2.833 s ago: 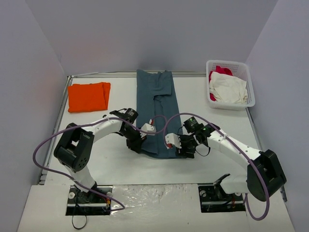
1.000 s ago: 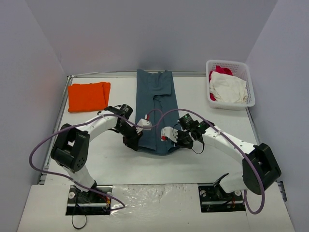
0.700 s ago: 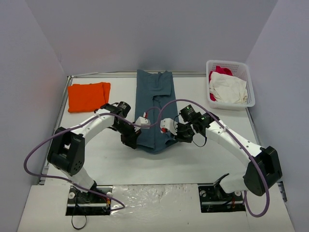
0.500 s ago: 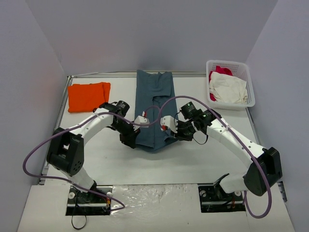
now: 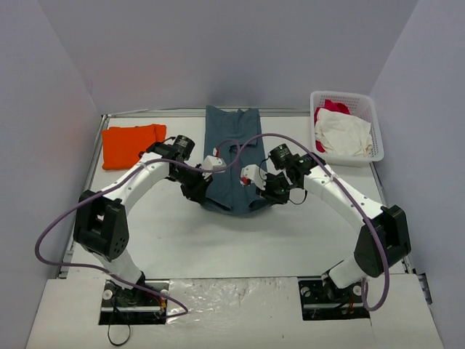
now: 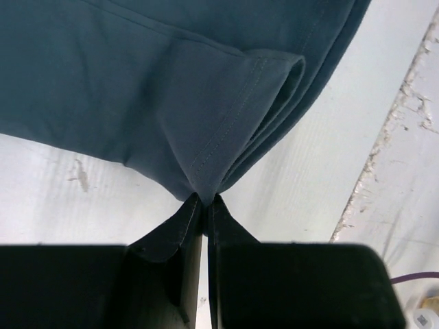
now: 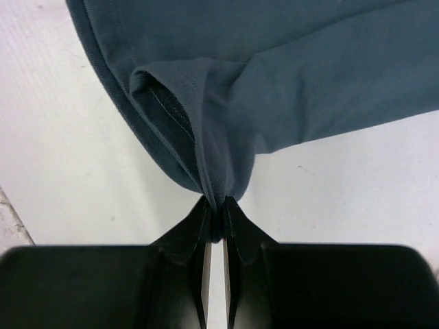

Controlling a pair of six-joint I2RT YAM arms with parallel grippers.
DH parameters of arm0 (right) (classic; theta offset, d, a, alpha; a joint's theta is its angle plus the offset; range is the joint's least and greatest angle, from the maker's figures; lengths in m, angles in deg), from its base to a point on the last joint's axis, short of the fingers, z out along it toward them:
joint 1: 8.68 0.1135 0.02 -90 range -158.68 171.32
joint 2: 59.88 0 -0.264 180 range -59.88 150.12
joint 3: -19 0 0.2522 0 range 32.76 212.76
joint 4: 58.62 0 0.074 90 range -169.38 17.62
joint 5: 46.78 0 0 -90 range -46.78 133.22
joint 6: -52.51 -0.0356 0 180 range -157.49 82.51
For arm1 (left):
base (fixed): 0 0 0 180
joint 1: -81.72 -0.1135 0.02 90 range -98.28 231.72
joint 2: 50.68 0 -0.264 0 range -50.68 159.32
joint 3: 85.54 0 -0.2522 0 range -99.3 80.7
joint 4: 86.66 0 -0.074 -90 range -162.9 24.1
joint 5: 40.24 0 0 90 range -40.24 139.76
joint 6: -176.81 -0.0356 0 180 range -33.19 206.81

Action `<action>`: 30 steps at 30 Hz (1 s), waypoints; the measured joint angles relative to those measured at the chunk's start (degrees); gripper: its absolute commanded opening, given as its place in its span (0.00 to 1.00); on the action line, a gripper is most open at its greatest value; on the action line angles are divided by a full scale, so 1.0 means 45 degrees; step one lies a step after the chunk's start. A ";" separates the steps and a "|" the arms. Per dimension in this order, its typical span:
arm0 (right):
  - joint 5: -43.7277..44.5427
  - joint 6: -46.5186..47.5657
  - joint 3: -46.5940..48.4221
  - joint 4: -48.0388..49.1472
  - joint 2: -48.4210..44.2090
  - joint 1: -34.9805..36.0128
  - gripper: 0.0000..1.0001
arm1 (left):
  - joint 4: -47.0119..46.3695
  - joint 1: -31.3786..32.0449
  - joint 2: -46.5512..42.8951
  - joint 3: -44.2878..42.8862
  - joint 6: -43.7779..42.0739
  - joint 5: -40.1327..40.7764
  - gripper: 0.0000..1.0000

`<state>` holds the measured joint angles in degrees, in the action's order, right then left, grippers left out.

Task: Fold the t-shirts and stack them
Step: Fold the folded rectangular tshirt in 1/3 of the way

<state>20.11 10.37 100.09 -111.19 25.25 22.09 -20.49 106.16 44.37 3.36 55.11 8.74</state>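
Observation:
The slate-blue t-shirt (image 5: pixel 232 160) lies as a long strip down the middle of the table, its near end lifted and doubled over. My left gripper (image 5: pixel 197 190) is shut on that end's left corner; the pinched cloth (image 6: pixel 206 137) bunches at its fingertips. My right gripper (image 5: pixel 266 190) is shut on the right corner, with cloth (image 7: pixel 226 103) gathered between its fingers. The orange t-shirt (image 5: pixel 129 142) lies folded at the back left, partly hidden by the left arm.
A white basket (image 5: pixel 378 138) at the back right holds a white garment (image 5: pixel 345 134) and a red-pink one (image 5: pixel 330 105). The table's raised metal edge (image 5: pixel 91 174) runs along the left side.
Both grippers have carried the near end of the slate-blue t-shirt away from me, up the table, so the cloth now doubles over itself. Both arms have stretched farther out.

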 measured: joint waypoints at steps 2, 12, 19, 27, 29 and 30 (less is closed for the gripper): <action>0.0015 -0.0019 0.0374 0.0015 0.0452 -0.0267 0.00 | -0.0053 -0.0044 0.0272 -0.0432 0.0136 0.0209 0.02; -0.0019 -0.0010 0.2773 0.0097 0.2419 -0.1248 0.00 | 0.0131 -0.0515 0.2069 -0.2735 0.0257 0.0738 0.02; -0.0053 0.0039 0.4580 0.0136 0.3978 -0.1433 0.00 | 0.0534 -0.0981 0.3424 -0.4643 0.0296 0.0816 0.02; -0.0044 0.0228 0.6125 0.0136 0.5474 -0.1773 0.00 | 0.1360 -0.1345 0.5110 -0.7155 0.0165 0.0840 0.02; -0.0044 0.0282 0.6465 0.0136 0.5819 -0.1909 0.00 | 0.1554 -0.1379 0.5610 -0.7800 0.0107 0.0840 0.02; -0.0034 0.0321 0.6669 0.0126 0.6008 -0.1982 0.00 | 0.1710 -0.1399 0.5853 -0.8155 0.0078 0.0840 0.02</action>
<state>19.96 11.81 130.10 -110.62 52.28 13.17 -12.80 99.87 70.70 -33.34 55.46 12.52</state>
